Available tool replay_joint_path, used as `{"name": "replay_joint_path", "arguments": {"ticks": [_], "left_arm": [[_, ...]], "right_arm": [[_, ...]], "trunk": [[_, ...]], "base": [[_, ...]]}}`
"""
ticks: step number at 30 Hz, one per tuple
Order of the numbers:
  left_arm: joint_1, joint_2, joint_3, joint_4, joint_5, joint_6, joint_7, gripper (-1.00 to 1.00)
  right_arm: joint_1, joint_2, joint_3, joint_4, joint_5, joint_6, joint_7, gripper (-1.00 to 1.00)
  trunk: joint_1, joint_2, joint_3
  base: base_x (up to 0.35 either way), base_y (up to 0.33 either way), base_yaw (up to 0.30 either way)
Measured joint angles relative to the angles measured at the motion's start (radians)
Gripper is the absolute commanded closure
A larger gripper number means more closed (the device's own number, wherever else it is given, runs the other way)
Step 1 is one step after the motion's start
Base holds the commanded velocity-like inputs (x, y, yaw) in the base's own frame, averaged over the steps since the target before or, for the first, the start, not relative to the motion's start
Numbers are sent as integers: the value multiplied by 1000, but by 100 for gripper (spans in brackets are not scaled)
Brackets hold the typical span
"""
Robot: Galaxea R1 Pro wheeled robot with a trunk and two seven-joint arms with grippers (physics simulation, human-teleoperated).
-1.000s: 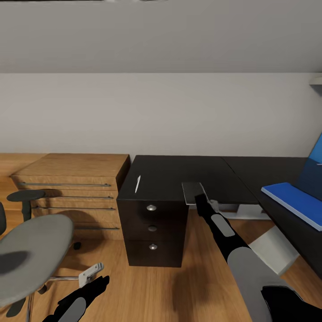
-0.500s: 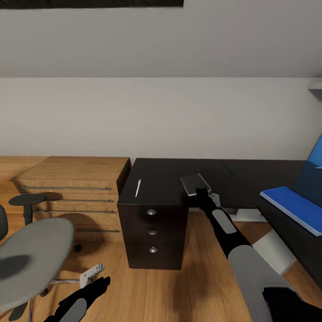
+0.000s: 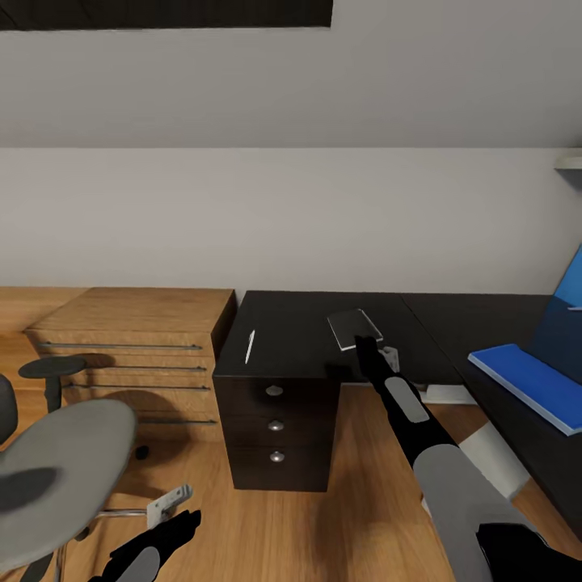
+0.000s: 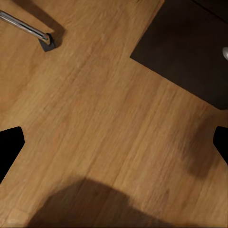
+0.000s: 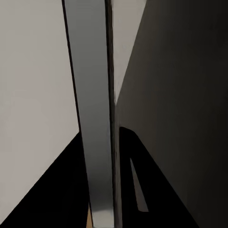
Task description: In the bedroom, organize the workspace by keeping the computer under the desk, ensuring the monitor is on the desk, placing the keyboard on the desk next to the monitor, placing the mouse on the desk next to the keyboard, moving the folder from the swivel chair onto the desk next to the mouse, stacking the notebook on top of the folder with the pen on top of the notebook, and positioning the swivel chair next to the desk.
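Black desk [image 3: 323, 319] is seen ahead, swivel chair [image 3: 56, 469] well left; notebook [image 3: 354, 328] is held clamped in right gripper [image 3: 361, 346], lifted over the desk; notebook transfer is judged underway; blue folder [image 3: 525, 380] must be reached next; pen [image 3: 250, 346] lies on the desk.

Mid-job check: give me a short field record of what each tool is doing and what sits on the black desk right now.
right tool: shut on the grey notebook, holding it above the black desk
left tool: open, low over the wood floor, holding nothing
pen: lying on the desk over the drawer unit
blue folder: on the desk's right wing
swivel chair: left of the desk, seat bare
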Motion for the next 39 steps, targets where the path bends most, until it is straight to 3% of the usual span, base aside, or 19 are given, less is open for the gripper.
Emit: {"name": "replay_joint_path", "arguments": {"ticks": [8,15,21,27,34,37,38,39], "left_arm": [[0,-11,-6,5,-1,1,-1,-100],[0,-14,-59,19,-3,2,-1,-100],[0,-14,-78,20,-17,2,-2,-100],[0,-15,-87,29,-22,1,-3,-100],[0,-15,-194,119,-21,-9,-2,-100],[0,-15,-222,168,-21,-23,-2,-100],[1,-25,-237,254,-20,-79,-4,-100],[0,-30,-239,270,-22,-92,-4,-100]], "right_arm": [[1,0,0,-3,-6,2,0,100],[1,0,0,-10,-7,5,3,100],[2,-1,0,-12,-7,6,4,100],[8,-7,0,-29,-6,6,4,100],[16,-14,-1,-46,-12,9,4,100],[17,-15,-1,-47,-30,9,4,100],[17,-14,-2,-48,-53,5,4,100],[18,-14,-2,-48,-56,4,4,100]], "trunk": [[-31,56,25],[-58,105,47],[-81,147,66],[-81,147,66],[-81,147,66],[-81,147,66],[-81,147,66],[-81,147,66]], "base": [[0,0,0],[0,0,0],[0,0,0],[0,0,0],[0,0,0],[0,0,0],[0,0,0],[0,0,0]]}}
